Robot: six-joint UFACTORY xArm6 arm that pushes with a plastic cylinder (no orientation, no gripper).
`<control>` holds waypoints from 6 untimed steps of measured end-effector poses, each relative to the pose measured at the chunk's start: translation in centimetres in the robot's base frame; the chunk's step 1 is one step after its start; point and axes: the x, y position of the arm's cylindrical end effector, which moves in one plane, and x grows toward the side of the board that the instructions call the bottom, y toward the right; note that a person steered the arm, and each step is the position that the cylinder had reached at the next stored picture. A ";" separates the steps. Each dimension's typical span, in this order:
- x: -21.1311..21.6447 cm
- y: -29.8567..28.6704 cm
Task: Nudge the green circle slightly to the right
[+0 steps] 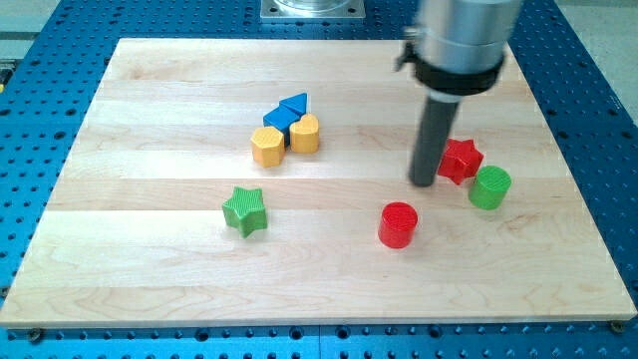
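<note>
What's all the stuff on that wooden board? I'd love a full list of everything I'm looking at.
green circle: one, green, the view's right, just right of the red star
red star: one, red, beside the rod's lower end
red cylinder: one, red, lower middle
green star: one, green, left of centre
yellow blocks: two, yellow, upper middle, side by side
blue blocks: two, blue, angular, behind the yellow pair
wooden board: one, pale wood, on a blue perforated table
my tip: one dark rod, its end just left of the red star
</note>
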 end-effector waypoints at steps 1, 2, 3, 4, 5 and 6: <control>-2.1 3.7; -2.9 -1.8; -0.2 -1.4; 1.0 3.2; 1.6 3.2; 2.1 -2.7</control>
